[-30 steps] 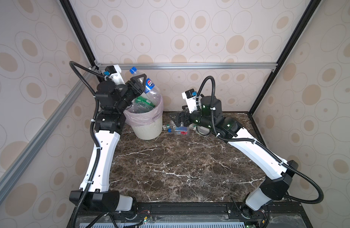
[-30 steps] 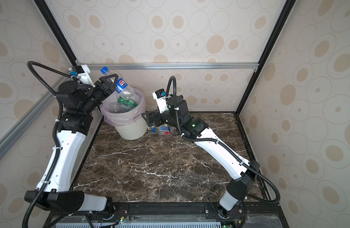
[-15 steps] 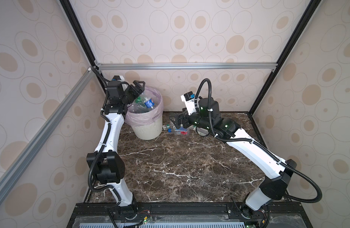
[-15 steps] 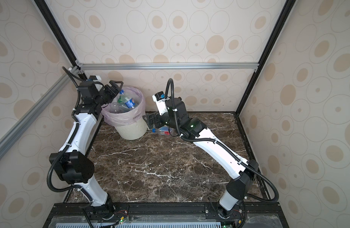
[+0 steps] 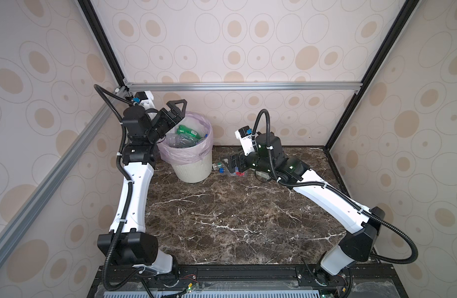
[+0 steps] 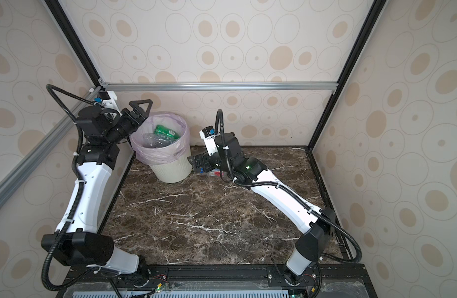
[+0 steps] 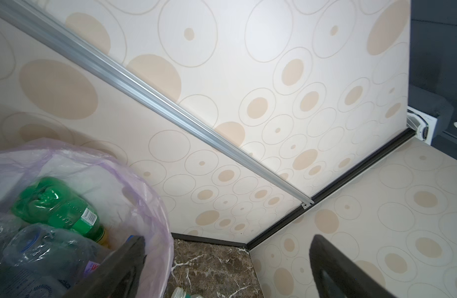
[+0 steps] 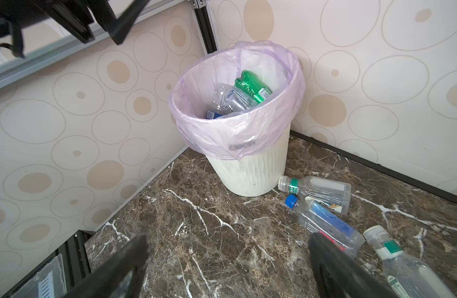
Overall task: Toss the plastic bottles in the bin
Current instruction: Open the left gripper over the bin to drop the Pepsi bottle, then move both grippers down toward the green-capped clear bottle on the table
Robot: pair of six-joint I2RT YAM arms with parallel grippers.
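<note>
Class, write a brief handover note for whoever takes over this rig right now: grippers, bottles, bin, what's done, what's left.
Left gripper: open, empty, above the bin's rim.
Right gripper: open, empty, well above the table, short of the loose bottles.
Done: a green bottle and several clear ones are in the bin.
Left: at least three loose bottles lie on the table beside the bin; bin them.

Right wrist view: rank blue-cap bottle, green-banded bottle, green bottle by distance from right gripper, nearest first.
From the right gripper:
1. blue-cap bottle, lying on the table, well below it.
2. green-banded bottle, just beyond, next to the bin.
3. green bottle, inside the bin.
</note>
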